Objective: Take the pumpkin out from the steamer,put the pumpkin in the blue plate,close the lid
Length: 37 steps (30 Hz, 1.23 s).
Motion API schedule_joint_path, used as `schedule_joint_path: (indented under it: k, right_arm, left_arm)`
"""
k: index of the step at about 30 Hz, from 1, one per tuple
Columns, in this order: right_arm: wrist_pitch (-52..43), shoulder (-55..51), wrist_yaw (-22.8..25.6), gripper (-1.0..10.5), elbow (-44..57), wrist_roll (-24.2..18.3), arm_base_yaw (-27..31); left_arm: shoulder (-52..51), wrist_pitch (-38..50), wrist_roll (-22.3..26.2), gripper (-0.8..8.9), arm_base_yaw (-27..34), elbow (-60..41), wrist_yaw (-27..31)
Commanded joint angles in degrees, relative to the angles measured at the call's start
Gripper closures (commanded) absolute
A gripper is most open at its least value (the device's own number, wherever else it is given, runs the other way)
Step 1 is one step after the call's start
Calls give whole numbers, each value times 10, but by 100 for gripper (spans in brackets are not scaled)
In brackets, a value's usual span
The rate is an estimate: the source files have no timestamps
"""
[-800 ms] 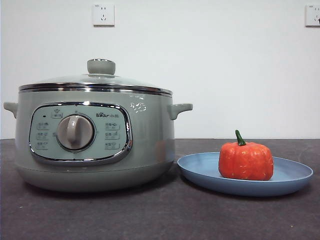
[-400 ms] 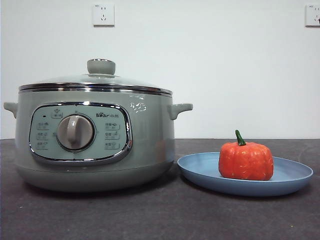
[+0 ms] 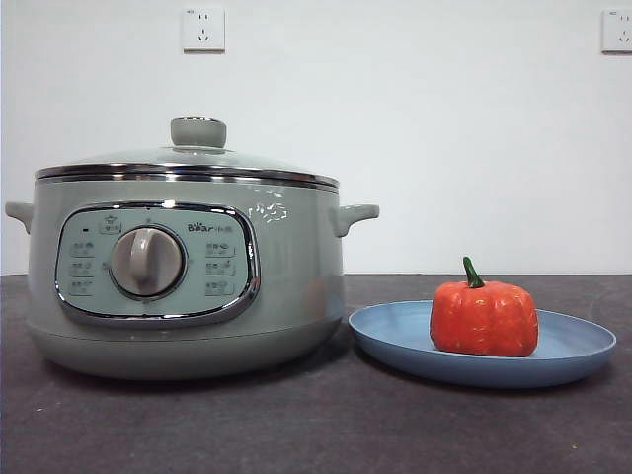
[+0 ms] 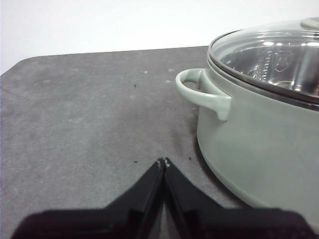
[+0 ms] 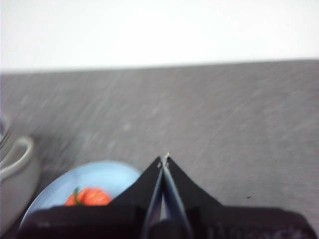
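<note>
The sage-green steamer (image 3: 188,276) stands at the left of the front view with the glass lid (image 3: 188,158) seated on its rim. The orange pumpkin (image 3: 484,316) sits upright in the blue plate (image 3: 583,346) to the steamer's right. My left gripper (image 4: 163,162) is shut and empty above the table beside the steamer's side handle (image 4: 202,94). My right gripper (image 5: 163,159) is shut and empty, held above the table with the plate (image 5: 99,179) and pumpkin (image 5: 87,196) below it. Neither arm shows in the front view.
The dark grey table (image 3: 316,425) stretches in front of the steamer and plate. Two wall sockets (image 3: 202,30) are on the white wall behind. The right wrist view is blurred.
The front view has shifted very slightly; the steamer, lid, pumpkin and plate keep their places.
</note>
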State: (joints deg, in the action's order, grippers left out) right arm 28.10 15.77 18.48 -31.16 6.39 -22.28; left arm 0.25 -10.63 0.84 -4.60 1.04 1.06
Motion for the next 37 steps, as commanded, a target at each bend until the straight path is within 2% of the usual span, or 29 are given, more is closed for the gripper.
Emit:
schedule_joint_path:
  k: [1, 4, 6, 9, 13, 18, 22, 37]
  right_arm:
    - [-3, -58, -50, 946, 54, -19, 69]
    - [-34, -112, -114, 946, 112, -43, 126]
    - [-77, -138, -174, 946, 155, -60, 153]
    - [-143, -157, -216, 946, 213, -65, 171]
    - [-200, -157, -216, 946, 271, -63, 173]
    - [-201, -157, -216, 946, 307, -53, 173]
    - [-179, -157, -214, 946, 307, -30, 173]
    - [-178, -155, -212, 946, 307, -30, 173]
  left_arm:
    - [-2, 1, -3, 817, 2, -8, 1]
    - [-2, 1, -3, 817, 2, -8, 1]
    - [-2, 1, -3, 817, 2, -8, 1]
    - [-2, 1, -3, 817, 2, -8, 1]
    - [-2, 1, -3, 817, 2, -8, 1]
    - [-2, 1, -3, 817, 2, -8, 1]
    - [-2, 1, -3, 817, 2, -8, 1]
    - [-2, 1, -3, 817, 2, -8, 1]
